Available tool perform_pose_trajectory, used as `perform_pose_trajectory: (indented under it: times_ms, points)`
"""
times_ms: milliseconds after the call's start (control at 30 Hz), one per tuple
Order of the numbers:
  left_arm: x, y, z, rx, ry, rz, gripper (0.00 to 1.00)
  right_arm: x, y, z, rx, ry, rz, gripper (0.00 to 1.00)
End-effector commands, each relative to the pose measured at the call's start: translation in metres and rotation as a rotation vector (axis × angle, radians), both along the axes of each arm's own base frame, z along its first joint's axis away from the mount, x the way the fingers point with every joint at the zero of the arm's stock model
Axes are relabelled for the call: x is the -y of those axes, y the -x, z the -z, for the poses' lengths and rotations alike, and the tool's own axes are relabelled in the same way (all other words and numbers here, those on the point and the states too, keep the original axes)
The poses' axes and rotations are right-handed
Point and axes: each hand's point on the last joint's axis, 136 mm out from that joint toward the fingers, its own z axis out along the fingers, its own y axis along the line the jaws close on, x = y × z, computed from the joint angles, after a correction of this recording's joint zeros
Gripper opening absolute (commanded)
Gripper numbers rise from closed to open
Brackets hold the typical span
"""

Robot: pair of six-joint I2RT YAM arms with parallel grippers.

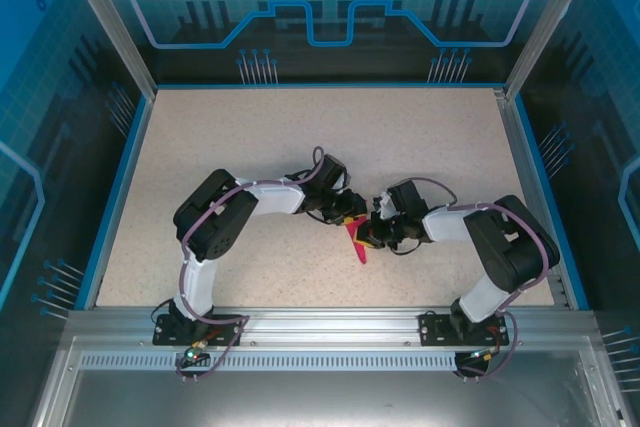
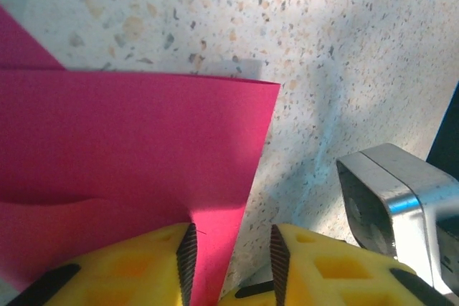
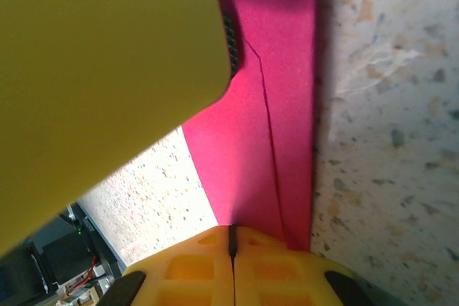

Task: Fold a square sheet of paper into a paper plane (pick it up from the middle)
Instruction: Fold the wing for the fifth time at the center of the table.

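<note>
The square sheet of paper, magenta-pink, is folded into a narrow pointed paper plane (image 1: 358,247) with a long crease (image 3: 267,127). It lies on the table between the two grippers. My right gripper (image 3: 231,233) is shut on one end of it, and the pink layers come straight out of the closed yellow fingers. My left gripper (image 2: 229,238) stands open. The paper's edge (image 2: 215,249) lies in the gap against the left pad, well apart from the right pad. In the top view the left gripper (image 1: 350,215) and right gripper (image 1: 374,235) meet at the table's middle.
The speckled beige tabletop (image 1: 300,137) has a blue rim and glass walls around it. A silver metal block (image 2: 387,198) on the right arm sits close to my left fingers. The left gripper's yellow finger (image 3: 107,69) looms in the right wrist view.
</note>
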Motion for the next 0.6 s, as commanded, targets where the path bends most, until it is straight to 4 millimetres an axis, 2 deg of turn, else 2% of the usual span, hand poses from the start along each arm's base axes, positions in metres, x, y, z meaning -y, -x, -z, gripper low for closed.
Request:
perform_pose_trajectory:
  times_ms: [0,67,167,300,567]
  points:
    - [-0.004,-0.018,-0.038,0.122,0.049,0.013,0.41,0.036,0.023,0.039,-0.117,0.181,0.031,0.04]
    - [-0.008,-0.025,-0.058,0.195,0.072,0.017,0.47,0.038,0.023,0.039,-0.116,0.184,0.022,0.03]
    - [-0.021,-0.027,-0.074,0.265,0.061,0.006,0.47,0.04,0.02,0.034,-0.105,0.17,0.015,0.03]
    - [-0.031,-0.018,-0.067,0.271,0.076,-0.019,0.41,0.041,0.016,0.03,-0.096,0.133,-0.005,0.03]
    - [-0.012,-0.005,-0.048,0.252,0.193,0.015,0.37,0.043,0.013,0.029,-0.111,0.058,-0.017,0.03]
